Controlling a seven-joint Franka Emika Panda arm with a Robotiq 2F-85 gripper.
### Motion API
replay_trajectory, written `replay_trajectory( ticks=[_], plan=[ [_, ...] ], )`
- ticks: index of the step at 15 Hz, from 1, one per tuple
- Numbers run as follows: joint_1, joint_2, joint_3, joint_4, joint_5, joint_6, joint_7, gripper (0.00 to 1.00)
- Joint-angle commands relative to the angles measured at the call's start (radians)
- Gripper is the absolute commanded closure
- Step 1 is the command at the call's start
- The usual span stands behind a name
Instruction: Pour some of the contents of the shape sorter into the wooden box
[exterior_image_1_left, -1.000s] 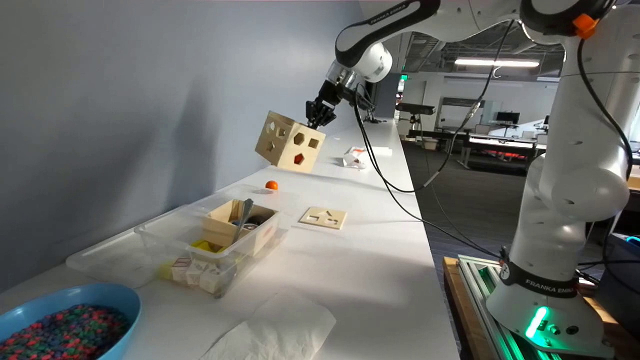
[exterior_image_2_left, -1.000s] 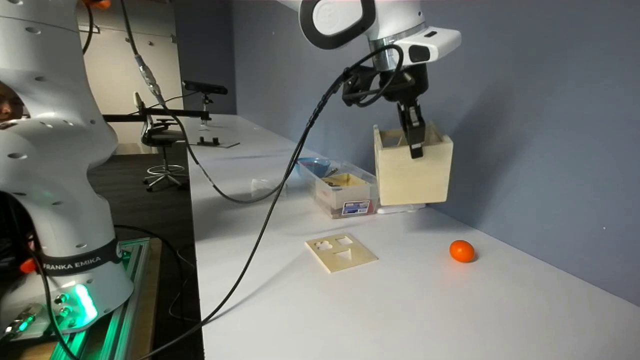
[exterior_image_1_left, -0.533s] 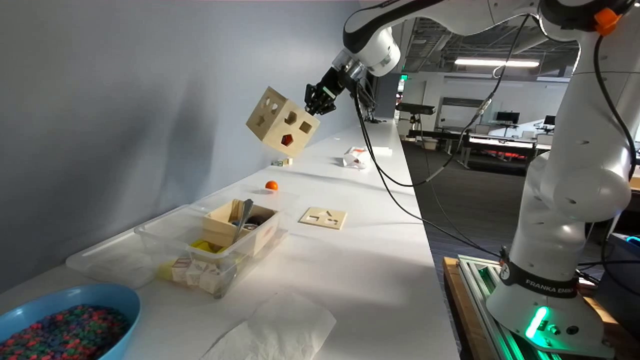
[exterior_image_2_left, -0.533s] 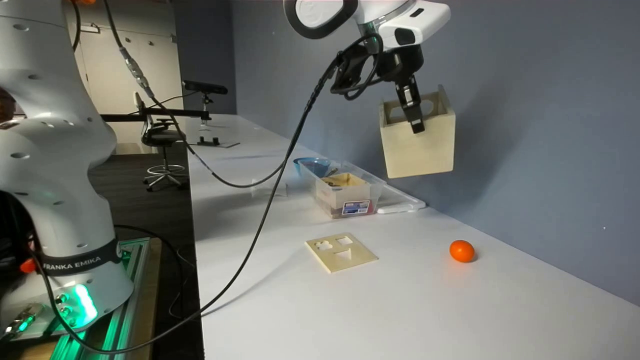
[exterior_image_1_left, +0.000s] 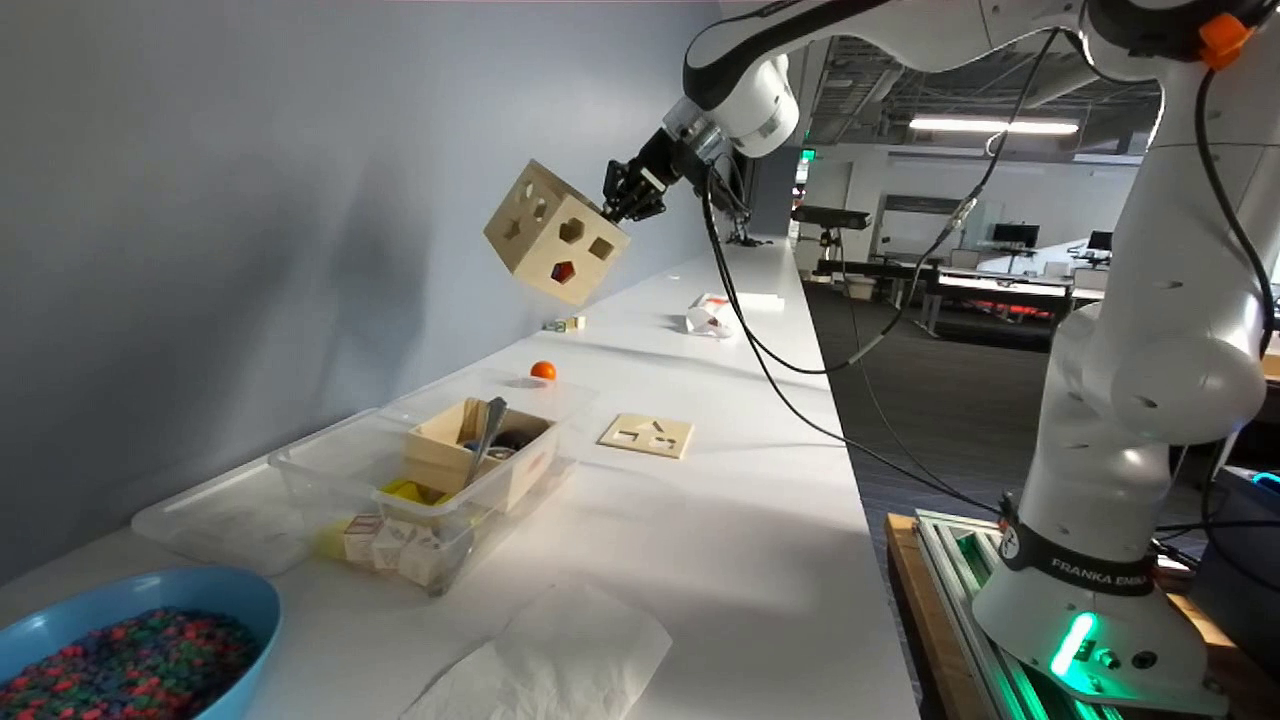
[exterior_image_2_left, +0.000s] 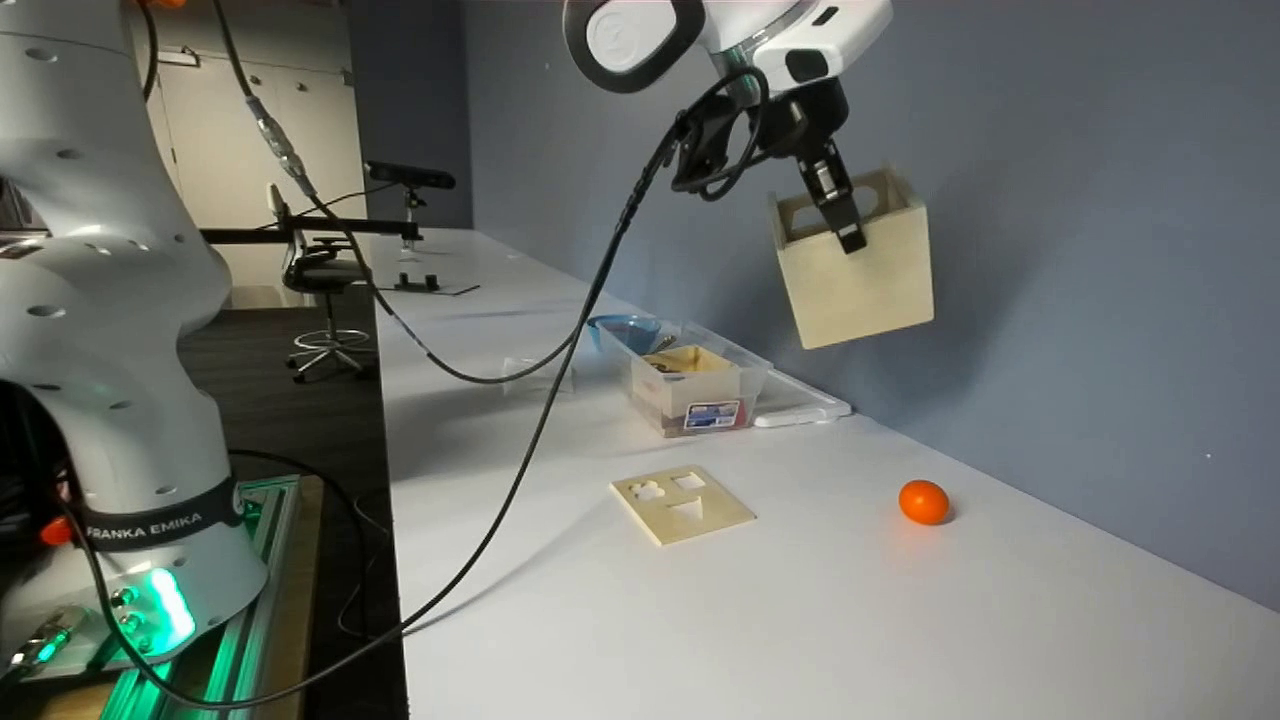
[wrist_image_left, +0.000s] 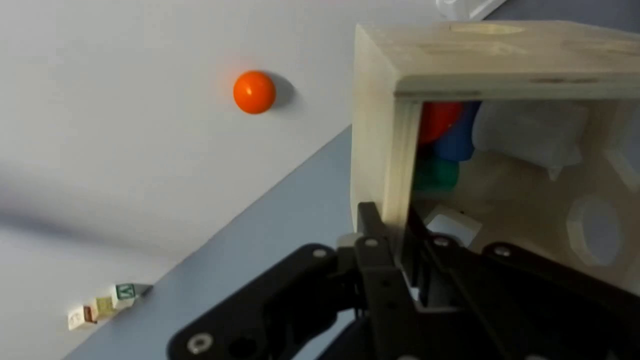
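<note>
One wall of the shape sorter (exterior_image_2_left: 865, 285) was pinched between the black fingers (wrist_image_left: 370, 221), one outside and one inside. The shape sorter was held tipped, high above the table (exterior_image_2_left: 600, 620). Red, blue and green pieces (wrist_image_left: 456, 142) were seen in it. Lower down, the wooden box (exterior_image_1_left: 437, 462) was seen in a clear bin (exterior_image_1_left: 340, 500).

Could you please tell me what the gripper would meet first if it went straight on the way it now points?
Probably the wall: the gripper slants down toward it, and the shape sorter in its grip would touch first. Depth is unclear, so the table could come first instead.
</note>
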Motion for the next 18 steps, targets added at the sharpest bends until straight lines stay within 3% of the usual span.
replay_trajectory(
  ticks=[1, 4, 9, 13, 16, 18],
  plan=[
    [0.045, -0.135, 0.015, -0.106, 0.029, 0.168, -0.07, 0.97],
    [0.09, -0.199, 0.028, -0.159, 0.104, 0.296, -0.177, 0.97],
    [0.282, -0.313, -0.014, -0.191, 0.404, 0.276, -0.442, 0.97],
    [0.428, -0.323, -0.03, -0.184, 0.607, 0.226, -0.581, 0.97],
    [0.505, -0.281, -0.019, -0.169, 0.721, 0.319, -0.723, 0.97],
    [0.566, -0.25, -0.03, -0.139, 0.86, 0.413, -0.871, 0.97]
  ],
)
